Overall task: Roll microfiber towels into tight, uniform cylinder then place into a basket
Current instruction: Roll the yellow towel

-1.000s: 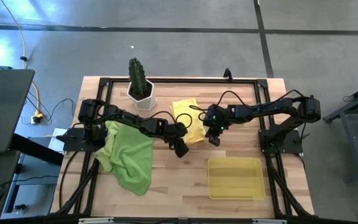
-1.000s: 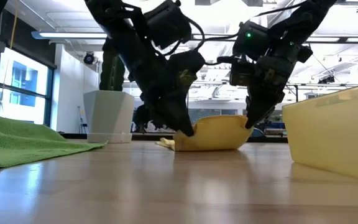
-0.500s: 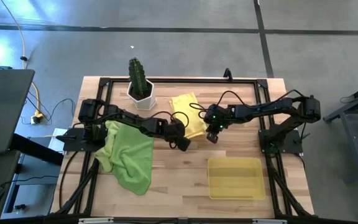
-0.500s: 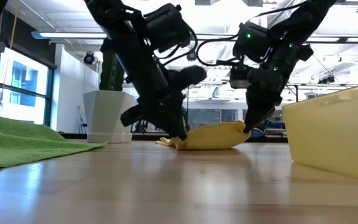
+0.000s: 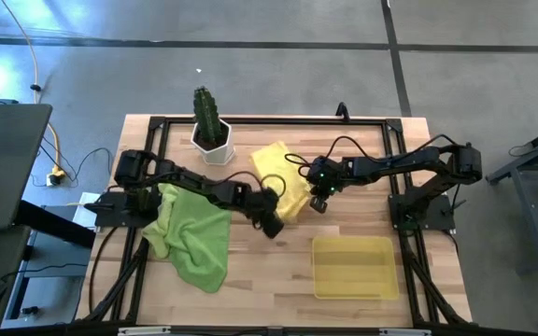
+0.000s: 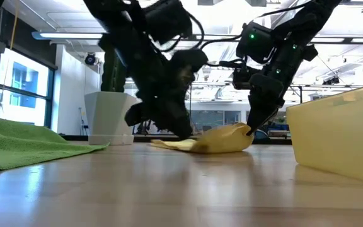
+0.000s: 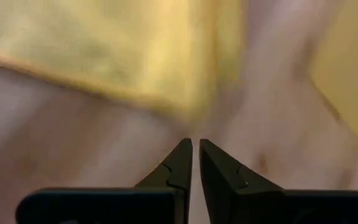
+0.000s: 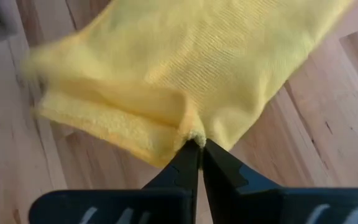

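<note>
The left arm reaches from the table's left side across toward the middle, its forearm lying low over the wood, and its left gripper (image 5: 271, 224) points down at the near-left edge of the bright yellow microfiber towel (image 5: 282, 177). In the left wrist view its 2 dark fingers (image 7: 178, 163) stand almost together with only a thin slit between them, and nothing is caught there; the yellow cloth lies just beyond the tips.

The right arm stretches from the table's right side, elbow raised, wrist bent down, so that the right gripper (image 5: 318, 203) meets the towel's right edge. In the right wrist view its fingers (image 8: 191, 163) are pinched on a small fold of the yellow towel, which bunches up at the tips.

The yellow towel lies crumpled at the middle of the light wooden table (image 5: 269, 280). The lime green microfiber towels (image 5: 194, 233) lie heaped at the left. The shallow translucent yellow plastic basket (image 5: 355, 268) sits at the near right, well apart from the towel.
</note>
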Motion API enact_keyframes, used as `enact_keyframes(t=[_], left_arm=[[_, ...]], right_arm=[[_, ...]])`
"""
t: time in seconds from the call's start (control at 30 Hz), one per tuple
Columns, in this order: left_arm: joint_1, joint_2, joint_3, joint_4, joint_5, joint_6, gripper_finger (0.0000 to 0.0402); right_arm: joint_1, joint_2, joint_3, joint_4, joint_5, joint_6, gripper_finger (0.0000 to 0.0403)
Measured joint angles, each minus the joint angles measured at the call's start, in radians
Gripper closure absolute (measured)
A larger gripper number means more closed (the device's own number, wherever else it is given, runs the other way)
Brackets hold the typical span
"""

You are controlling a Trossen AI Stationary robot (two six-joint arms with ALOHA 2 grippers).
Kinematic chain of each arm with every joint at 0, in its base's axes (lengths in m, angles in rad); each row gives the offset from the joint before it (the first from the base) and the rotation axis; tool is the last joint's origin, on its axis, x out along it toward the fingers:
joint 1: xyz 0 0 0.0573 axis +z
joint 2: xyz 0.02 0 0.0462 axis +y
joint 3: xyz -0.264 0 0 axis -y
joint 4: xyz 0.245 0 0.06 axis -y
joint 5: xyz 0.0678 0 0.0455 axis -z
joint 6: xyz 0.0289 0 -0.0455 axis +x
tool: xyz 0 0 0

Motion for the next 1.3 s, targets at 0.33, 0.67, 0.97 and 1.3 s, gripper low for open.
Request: enact_keyframes(t=[0.33, 0.67, 0.97, 1.3], left_arm=[[-0.008, -0.005, 0.002, 0.142, -0.12, 0.326, 0.038], [-0.017, -0.005, 0.002, 0.206, -0.143, 0.667, 0.0342], [-0.036, 0.052, 0.002, 0.269, -0.193, 0.593, 0.0254], [-0.094, 0.132, 0.003, 0.443, -0.341, 0.669, 0.0229]], right_arm=[[0.0, 0.001, 0.0, 0.009, -0.004, -0.004, 0.0391], [0.0, 0.001, 0.0, 0.01, -0.006, 0.0, 0.0391], [0.0, 0.001, 0.0, 0.01, -0.006, 0.018, 0.0391], [0.0, 0.001, 0.0, 0.007, -0.006, 0.027, 0.0391]])
